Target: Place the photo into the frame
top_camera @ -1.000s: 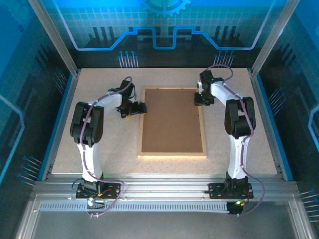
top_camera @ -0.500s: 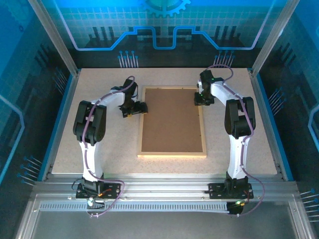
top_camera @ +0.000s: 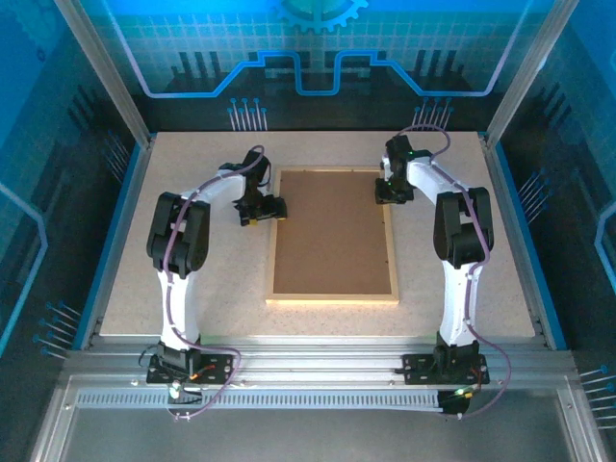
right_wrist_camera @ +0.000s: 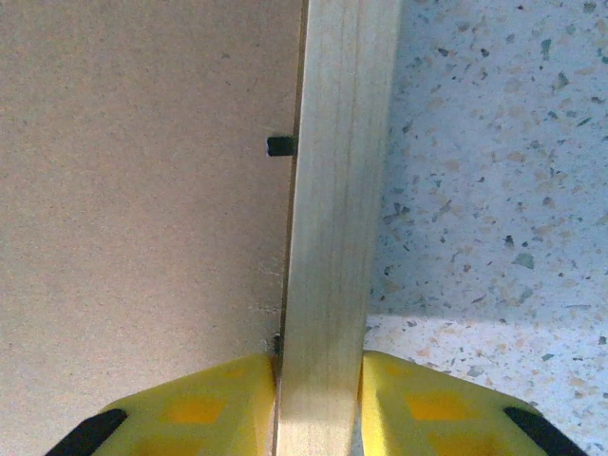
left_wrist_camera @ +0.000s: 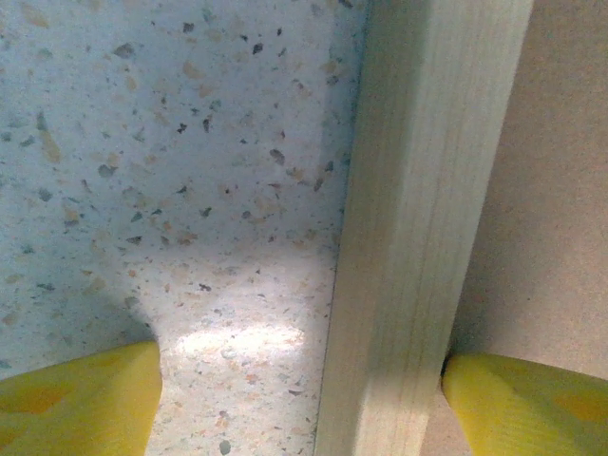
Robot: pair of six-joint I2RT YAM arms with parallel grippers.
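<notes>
While the right hand (right_wrist_camera: 318,394) clamps the frame (right_wrist_camera: 340,190) at two o'clock, the left hand (left_wrist_camera: 302,394) straddles its ten-o'clock rail, wide apart.

Pale wooden frame (top_camera: 332,300) lies flat, back upward, on the table (top_camera: 231,279).

Pale speckled table (top_camera: 505,289) ringed by blue-lit panel walls (top_camera: 308,38) and aluminium posts (top_camera: 101,69).

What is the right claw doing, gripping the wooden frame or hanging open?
Shut on the frame: the right claw has its yellow fingers pressed against both sides of the rail.
</notes>
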